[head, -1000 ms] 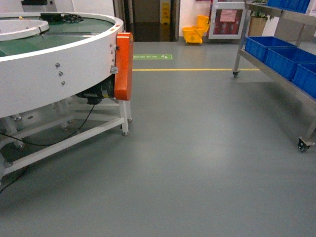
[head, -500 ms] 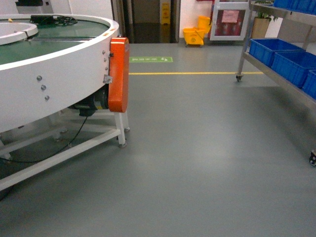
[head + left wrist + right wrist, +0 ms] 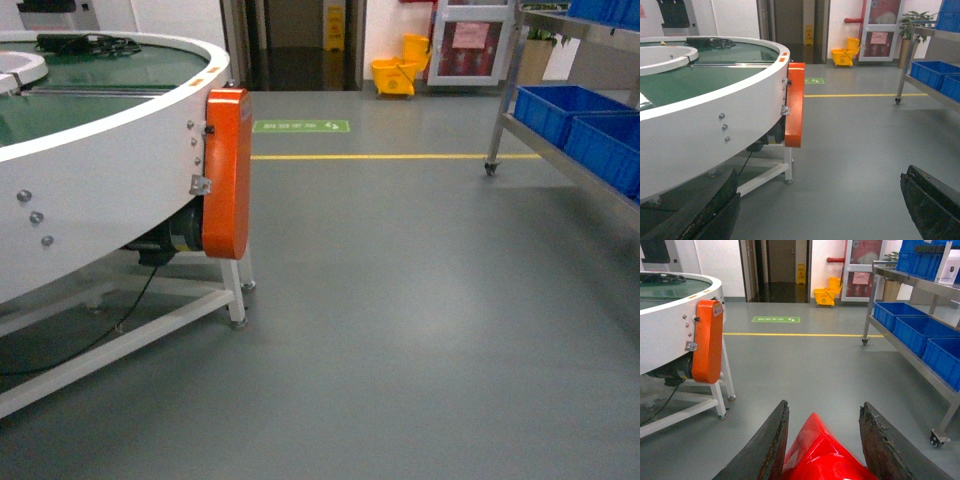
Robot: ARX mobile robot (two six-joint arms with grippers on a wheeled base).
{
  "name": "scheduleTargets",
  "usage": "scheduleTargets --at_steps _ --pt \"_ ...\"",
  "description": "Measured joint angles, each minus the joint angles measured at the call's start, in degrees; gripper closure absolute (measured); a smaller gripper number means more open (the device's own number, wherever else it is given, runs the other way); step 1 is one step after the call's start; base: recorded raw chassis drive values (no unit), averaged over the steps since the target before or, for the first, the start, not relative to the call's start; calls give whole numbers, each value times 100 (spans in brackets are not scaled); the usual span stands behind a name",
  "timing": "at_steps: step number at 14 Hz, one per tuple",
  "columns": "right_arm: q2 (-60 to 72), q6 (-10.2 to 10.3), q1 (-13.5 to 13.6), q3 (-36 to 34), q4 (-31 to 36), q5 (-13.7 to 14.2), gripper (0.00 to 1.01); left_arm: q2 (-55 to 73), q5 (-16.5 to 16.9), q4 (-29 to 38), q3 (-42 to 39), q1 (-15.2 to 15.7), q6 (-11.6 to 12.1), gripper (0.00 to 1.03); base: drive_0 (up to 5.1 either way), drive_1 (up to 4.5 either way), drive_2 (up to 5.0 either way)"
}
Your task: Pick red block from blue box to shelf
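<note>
On the left, the round white conveyor [image 3: 100, 190] with its orange guard [image 3: 227, 170] is filling that side of the head view. The left end effector [image 3: 820, 205] is hanging wide open and empty above the grey floor [image 3: 400, 320]. The right end effector [image 3: 824, 445] is gripping the red block [image 3: 822, 455] between its two fingers. The block is looking glossy, hard and light, so it is probably slippery; flat side faces seem the best hold. On the right, the shelf [image 3: 900, 280] is carrying blue crates [image 3: 912, 325]. The blue box is not showing.
</note>
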Motion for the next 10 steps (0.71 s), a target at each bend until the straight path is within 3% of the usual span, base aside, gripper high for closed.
scheduleTargets --at_steps 6,10 --pt "0 0 0 0 -2 2 64 0 0 -11 0 0 -2 5 -1 433 -434" --pt "0 0 4 0 -28 -2 64 0 -7 -4 0 0 -2 5 -59 -59 -59"
